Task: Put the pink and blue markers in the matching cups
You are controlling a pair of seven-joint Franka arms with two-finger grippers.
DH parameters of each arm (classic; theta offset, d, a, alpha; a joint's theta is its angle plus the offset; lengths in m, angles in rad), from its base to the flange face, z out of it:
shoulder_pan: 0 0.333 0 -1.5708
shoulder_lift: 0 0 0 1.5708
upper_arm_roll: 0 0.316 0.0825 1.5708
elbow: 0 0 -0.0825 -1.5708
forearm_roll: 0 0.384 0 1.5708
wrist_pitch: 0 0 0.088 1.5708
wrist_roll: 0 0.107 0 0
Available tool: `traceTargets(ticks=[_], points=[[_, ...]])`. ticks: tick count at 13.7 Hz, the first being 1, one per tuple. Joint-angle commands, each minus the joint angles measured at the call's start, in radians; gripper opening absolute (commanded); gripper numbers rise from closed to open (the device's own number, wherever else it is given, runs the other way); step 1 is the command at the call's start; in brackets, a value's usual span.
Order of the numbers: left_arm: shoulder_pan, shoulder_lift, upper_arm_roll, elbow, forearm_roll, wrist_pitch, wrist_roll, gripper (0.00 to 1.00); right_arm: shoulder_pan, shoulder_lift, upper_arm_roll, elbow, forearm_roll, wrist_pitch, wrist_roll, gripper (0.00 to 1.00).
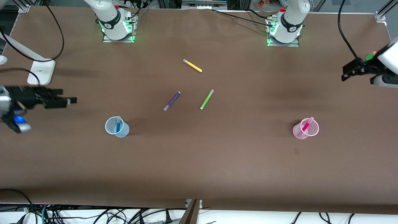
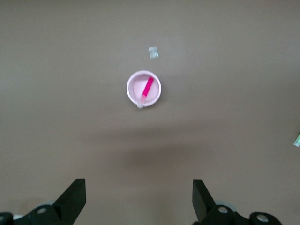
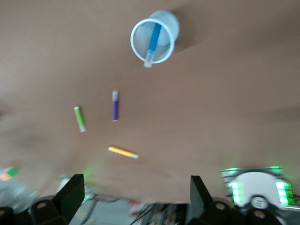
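Note:
The blue marker [image 1: 118, 125] stands in the pale blue cup [image 1: 115, 128] toward the right arm's end of the table; both show in the right wrist view, marker [image 3: 153, 41] in cup [image 3: 138, 49]. The pink marker [image 1: 306, 125] stands in the pale pink cup [image 1: 313, 132] toward the left arm's end; the left wrist view shows marker [image 2: 147, 88] in cup [image 2: 132, 89]. My right gripper [image 1: 70, 100] is open and empty, up in the air past the blue cup at the table's end. My left gripper [image 1: 344, 74] is open and empty, raised over the table's other end.
A purple pen [image 1: 172, 101], a lime green pen [image 1: 206, 99] and a yellow pen [image 1: 192, 66] lie in the middle of the table, farther from the front camera than the cups. A white lamp base [image 1: 41, 72] stands at the right arm's end. Cables hang along the front edge.

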Motion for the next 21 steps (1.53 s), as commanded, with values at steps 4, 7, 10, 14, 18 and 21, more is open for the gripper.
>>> traceTargets(ticks=[4,7,10,14,18,21], points=[[0.002,-0.036,0.001,-0.064,-0.010,0.007,-0.053,1.00,0.081,-0.193,-0.003,-0.023,-0.343,-0.059,-0.331,0.99],[0.002,-0.027,0.004,-0.049,-0.010,0.004,-0.056,1.00,0.081,-0.199,-0.003,-0.023,-0.369,-0.064,-0.407,0.99],[0.002,-0.019,0.004,-0.044,-0.010,-0.001,-0.056,1.00,0.098,-0.190,-0.001,-0.040,-0.381,-0.067,-0.375,0.99],[0.002,-0.019,0.004,-0.044,-0.010,-0.004,-0.056,1.00,0.106,-0.190,-0.003,-0.040,-0.386,-0.067,-0.376,0.99],[0.002,-0.019,0.005,-0.044,-0.010,-0.004,-0.056,1.00,0.107,-0.190,-0.001,-0.040,-0.388,-0.070,-0.376,0.99],[0.002,-0.019,0.007,-0.044,-0.010,-0.004,-0.056,1.00,0.109,-0.207,-0.001,-0.074,-0.386,-0.058,-0.375,0.99]])
